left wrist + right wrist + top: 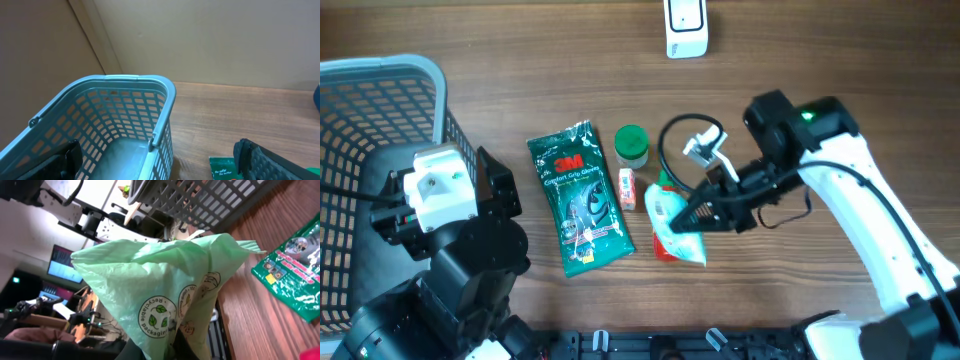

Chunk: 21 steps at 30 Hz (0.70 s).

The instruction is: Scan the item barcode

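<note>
Gripping the pale green pouch (667,212) by one edge, the right gripper (698,212) is clamped tight on it. The pouch hangs in the air over mid-table, just beside the 3M pack (578,195) and the green-capped bottle (631,144). The left gripper (160,167) is spread wide above the basket (125,81), holding nothing. No barcode shows in any view, only a recycling logo. Best move is probably to carry the pouch to the white scanner (686,28) at the far edge, rotate it until the code faces the scanner, and hold the floppy film taut.
</note>
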Each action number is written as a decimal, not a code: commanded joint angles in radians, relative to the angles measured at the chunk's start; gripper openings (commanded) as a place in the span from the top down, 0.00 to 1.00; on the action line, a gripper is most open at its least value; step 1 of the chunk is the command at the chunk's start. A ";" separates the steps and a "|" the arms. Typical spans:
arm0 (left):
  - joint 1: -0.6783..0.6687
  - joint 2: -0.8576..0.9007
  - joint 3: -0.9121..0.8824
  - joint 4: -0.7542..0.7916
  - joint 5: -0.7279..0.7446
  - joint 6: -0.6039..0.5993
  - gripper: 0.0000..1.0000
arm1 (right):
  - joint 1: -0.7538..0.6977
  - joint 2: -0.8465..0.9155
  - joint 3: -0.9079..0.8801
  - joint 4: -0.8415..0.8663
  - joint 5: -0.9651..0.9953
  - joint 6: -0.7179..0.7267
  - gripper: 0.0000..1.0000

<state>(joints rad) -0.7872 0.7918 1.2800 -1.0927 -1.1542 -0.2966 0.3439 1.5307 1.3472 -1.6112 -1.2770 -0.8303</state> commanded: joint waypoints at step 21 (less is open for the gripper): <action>-0.001 -0.002 0.001 0.003 0.002 0.005 0.00 | -0.017 0.263 0.081 1.152 1.451 0.699 0.96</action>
<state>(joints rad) -0.7872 0.7929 1.2800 -1.0931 -1.1538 -0.2966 0.3283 1.6520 1.3293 -0.5117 0.0696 -0.0582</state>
